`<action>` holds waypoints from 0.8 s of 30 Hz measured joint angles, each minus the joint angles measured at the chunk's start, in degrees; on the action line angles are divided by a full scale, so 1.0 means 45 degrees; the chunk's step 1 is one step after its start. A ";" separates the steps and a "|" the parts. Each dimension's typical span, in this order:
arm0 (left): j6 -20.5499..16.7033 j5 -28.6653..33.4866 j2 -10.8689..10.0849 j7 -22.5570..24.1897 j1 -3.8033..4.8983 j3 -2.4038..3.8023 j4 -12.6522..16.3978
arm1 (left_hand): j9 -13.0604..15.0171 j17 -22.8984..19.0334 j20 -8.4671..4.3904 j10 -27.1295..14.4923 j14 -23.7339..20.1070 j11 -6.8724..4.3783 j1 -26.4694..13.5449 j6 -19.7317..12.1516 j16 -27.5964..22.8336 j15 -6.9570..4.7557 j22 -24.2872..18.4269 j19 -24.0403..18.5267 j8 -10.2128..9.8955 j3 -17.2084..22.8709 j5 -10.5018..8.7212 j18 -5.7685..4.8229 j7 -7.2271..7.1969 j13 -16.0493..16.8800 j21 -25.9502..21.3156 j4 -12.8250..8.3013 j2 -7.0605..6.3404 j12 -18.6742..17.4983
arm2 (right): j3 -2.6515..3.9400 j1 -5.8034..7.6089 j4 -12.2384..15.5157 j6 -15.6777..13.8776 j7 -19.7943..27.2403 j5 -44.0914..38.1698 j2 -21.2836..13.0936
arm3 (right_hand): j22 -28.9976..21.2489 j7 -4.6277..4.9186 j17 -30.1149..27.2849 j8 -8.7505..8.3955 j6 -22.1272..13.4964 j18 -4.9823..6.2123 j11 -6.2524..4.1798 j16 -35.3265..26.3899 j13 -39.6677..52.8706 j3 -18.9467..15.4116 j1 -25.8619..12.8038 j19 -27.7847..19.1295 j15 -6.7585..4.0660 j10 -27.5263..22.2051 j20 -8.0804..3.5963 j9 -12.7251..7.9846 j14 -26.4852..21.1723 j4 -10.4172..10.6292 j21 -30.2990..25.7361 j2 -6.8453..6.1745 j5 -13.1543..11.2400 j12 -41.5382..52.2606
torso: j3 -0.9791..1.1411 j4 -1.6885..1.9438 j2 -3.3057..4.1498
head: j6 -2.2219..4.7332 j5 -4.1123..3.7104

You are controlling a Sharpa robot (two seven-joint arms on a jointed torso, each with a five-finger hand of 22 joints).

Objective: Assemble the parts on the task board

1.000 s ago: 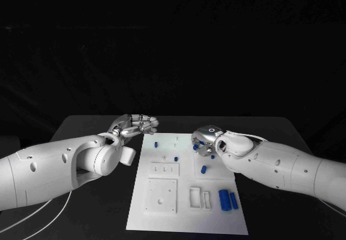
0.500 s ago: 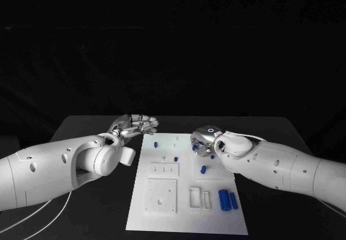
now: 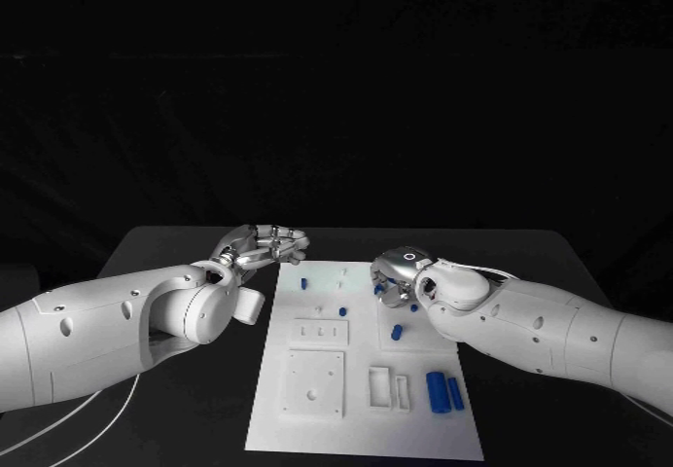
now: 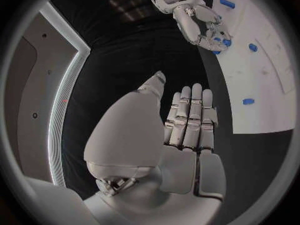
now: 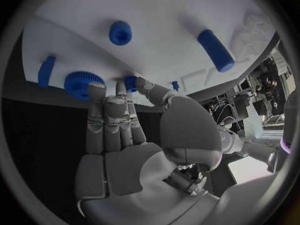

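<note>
The white task board [image 3: 320, 389] lies lengthwise in the middle of the table. My right hand [image 3: 397, 271] is down at its far right part. Its fingertips [image 5: 97, 90] reach down beside a blue gear [image 5: 84, 83] and grip a small blue part [image 5: 130, 81]. A blue peg [image 5: 120, 32] and a blue cylinder [image 5: 215, 50] lie further out on the board. My left hand [image 3: 261, 244] hangs off the board's far left corner; its fingers [image 4: 190, 117] are stretched out around nothing.
More blue parts sit on the board: two small pegs [image 3: 304, 282] near the far left, one [image 3: 397, 331] mid-right, and two long cylinders [image 3: 443, 390] at the near right. White raised blocks [image 3: 314, 381] occupy the board's near half. Black table [image 3: 533, 253] surrounds the board.
My right hand has stayed in place at the far right of the board. The left hand has barely moved.
</note>
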 measured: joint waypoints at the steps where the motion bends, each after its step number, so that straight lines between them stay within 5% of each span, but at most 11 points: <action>1: 0.0000 0.0000 0.0000 0.0000 0.0000 0.0000 -0.0006 | 0.0000 0.0000 0.0000 0.0000 0.0000 0.0000 0.0000 0.0000 0.0000 0.0000 0.0000 0.0000 0.0000 0.0000 0.0000 0.0000 0.0000 0.0001 0.0000 0.0000 0.0000 0.0000 | 0.0000 0.0000 0.0017 -0.0046 -0.0044 -0.0019 -0.0008 | 0.0000 0.0013 0.0000 0.0001 0.0021 0.0000 0.0000 0.0000 0.0005 0.0019 0.0000 0.0000 -0.0001 0.0000 0.0000 0.0002 0.0000 -0.0019 0.0023 0.0000 0.0000 -0.0001 | 0.0001 0.0000 0.0001 | 0.0005 0.0002; 12: -0.0008 0.0000 0.0009 -0.0001 0.0000 0.0000 -0.0085 | -0.0012 0.0000 0.0000 0.0000 0.0000 0.0000 0.0102 0.0000 0.0000 0.0000 -0.0001 0.0000 0.0000 0.0000 0.0000 0.0000 0.0000 0.0001 0.0000 0.0000 0.0000 -0.0052 | 0.0166 0.0002 0.0182 -0.0893 -0.0482 -0.0317 0.0038 | -0.0001 0.0001 -0.0011 0.0055 0.0117 -0.0003 -0.0002 0.0121 0.0072 0.0186 0.0002 0.0001 -0.0022 0.0090 0.0001 0.0015 0.0019 -0.0091 0.0157 -0.0001 -0.0040 -0.0004 | 0.0005 -0.0007 0.0001 | 0.0110 0.0037; 24: -0.0016 -0.0001 0.0079 0.0015 0.0000 0.0000 -0.0120 | -0.0010 0.0000 0.0000 0.0000 0.0000 0.0000 0.0102 0.0045 0.0000 0.0000 0.0010 0.0000 -0.0050 -0.0031 0.0000 0.0000 -0.0045 0.0001 0.0000 0.0030 0.0000 -0.0052 | 0.0178 0.0004 -0.0598 -0.1685 -0.0623 -0.0923 0.0962 | -0.0002 -0.0007 -0.0036 0.0053 0.0124 -0.0009 -0.0004 0.0169 0.0126 0.0263 0.0053 0.0001 -0.0050 0.0091 0.0000 0.0061 -0.0005 -0.0059 0.0291 -0.0052 -0.0087 -0.0012 | -0.0001 0.0006 0.0021 | 0.0256 0.0098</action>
